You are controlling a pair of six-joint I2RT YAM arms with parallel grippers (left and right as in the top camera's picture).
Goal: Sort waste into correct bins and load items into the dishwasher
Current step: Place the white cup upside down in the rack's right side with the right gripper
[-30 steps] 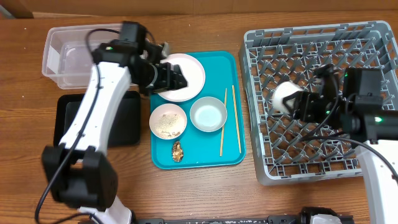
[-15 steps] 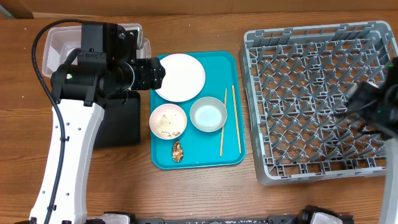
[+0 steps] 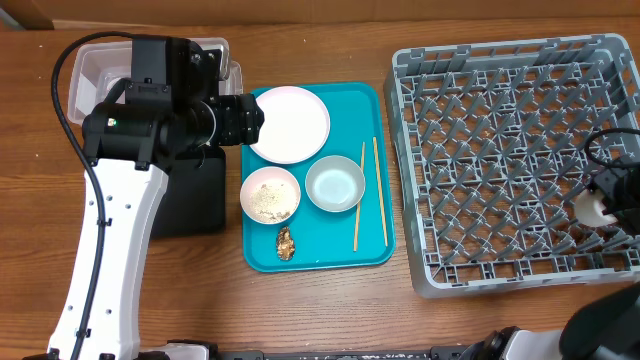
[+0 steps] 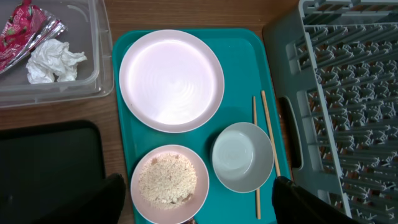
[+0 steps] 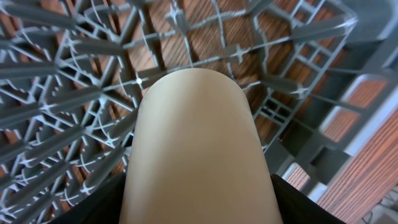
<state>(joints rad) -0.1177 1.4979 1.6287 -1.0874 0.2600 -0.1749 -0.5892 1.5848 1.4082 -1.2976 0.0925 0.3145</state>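
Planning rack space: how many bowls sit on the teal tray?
2: the rice bowl next to the plate, and the empty bowl to its right, beside the chopsticks. None seems hidden.

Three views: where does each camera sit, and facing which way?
Overhead: above the table, straight down on tray and rack; left arm, right arm show.
Left wrist: above the tray, down on the plate; own fingertips at bottom.
Right wrist: over the rack, down along the held cup; own fingers beside it.
Shared: plate, in overhead and left wrist.
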